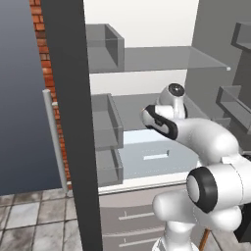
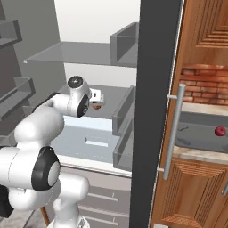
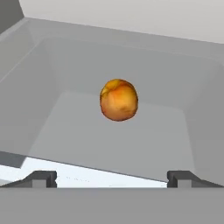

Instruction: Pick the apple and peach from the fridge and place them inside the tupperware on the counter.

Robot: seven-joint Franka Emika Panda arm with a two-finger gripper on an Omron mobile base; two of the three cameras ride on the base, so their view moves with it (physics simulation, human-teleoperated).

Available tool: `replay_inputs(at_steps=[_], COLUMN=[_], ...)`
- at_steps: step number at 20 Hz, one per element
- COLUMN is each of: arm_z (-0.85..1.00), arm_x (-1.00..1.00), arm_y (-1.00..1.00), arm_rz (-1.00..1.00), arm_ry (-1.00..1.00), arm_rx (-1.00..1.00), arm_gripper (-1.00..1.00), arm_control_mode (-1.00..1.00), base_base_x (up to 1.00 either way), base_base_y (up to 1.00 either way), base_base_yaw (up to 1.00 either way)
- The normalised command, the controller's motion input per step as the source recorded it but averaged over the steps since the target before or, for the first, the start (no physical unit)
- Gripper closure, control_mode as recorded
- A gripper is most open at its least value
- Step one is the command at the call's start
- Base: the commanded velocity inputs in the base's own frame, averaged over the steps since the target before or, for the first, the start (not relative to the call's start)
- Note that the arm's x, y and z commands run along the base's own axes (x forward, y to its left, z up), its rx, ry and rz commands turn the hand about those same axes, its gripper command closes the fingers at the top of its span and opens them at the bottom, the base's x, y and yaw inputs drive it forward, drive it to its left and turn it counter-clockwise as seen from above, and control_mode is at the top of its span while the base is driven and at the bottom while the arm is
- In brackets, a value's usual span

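A white robot arm reaches into the open fridge (image 1: pixel 147 59), its end effector (image 3: pixel 112 178) spread wide and holding nothing, the two dark fingertips (image 3: pixel 41 178) standing well apart at the bottom of the hand view. Ahead of them, centred between the tips but not touched, the orange-yellow peach (image 3: pixel 119 99) with its reddish blush sits on a grey fridge shelf (image 3: pixel 109 140) against the pale back wall. From the right base view the end effector (image 2: pixel 96 101) hangs over the middle shelf, just above the pale drawer (image 2: pixel 89 142), with the peach (image 2: pixel 96 106) a small orange spot right at the hand. Outside the fridge, to the right of its dark grey door (image 2: pixel 153 111) and silver bar handle (image 2: pixel 173 131), the dark red apple (image 2: pixel 220 131) lies inside the shallow grey tupperware (image 2: pixel 196 136) on the beige tabletop (image 2: pixel 200 154), over brown panelled cabinets (image 2: pixel 196 191) and below a red brick wall (image 2: pixel 205 84).
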Motion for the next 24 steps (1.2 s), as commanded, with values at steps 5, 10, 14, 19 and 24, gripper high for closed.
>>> replay_inputs(at_steps=[5,10,14,19,24], arm_z=[-0.22,-0.27,-0.27,-0.2,-0.19], arm_x=[0.48,0.38,0.38,0.4,0.41], arm_y=[0.0,0.0,0.0,0.0,0.0], arm_rz=[0.0,0.0,0.0,0.0,0.0], arm_ry=[0.01,0.03,0.02,0.0,0.01], arm_rx=[0.0,0.0,0.0,0.0,0.0], arm_gripper=[-1.0,-1.0,-1.0,-1.0,-1.0], arm_control_mode=[-1.0,-1.0,-1.0,-1.0,-1.0], base_base_x=[0.0,0.0,0.0,0.0,0.0], base_base_y=[0.0,0.0,0.0,0.0,0.0], base_base_yaw=[0.0,0.0,0.0,0.0,0.0])
